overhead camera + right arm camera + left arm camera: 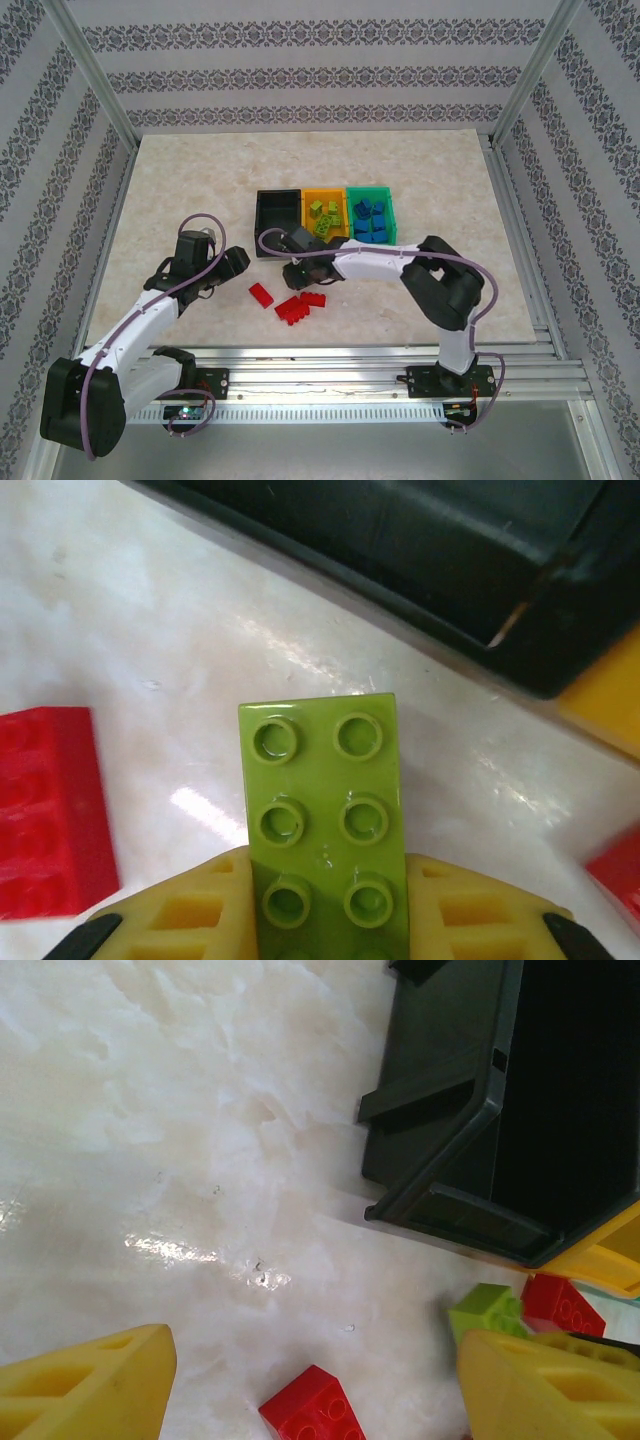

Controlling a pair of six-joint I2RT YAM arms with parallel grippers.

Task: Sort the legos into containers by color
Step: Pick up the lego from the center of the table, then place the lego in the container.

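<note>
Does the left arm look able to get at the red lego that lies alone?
Probably yes: the left gripper hangs open up and to the left of the red lego, with bare table around it. The right gripper, shut on a green lego, is off to the side.

The left bin point(278, 212), middle bin point(324, 191) and right bin point(368, 189) are lined up mid-frame on the bench point(200, 180). Bricks point(368, 218) are kept in the middle and right ones. More bricks point(298, 306) are scattered below the left one.

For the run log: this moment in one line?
right hand: shut on green brick | left hand: open, nothing held | red bricks: on table
</note>
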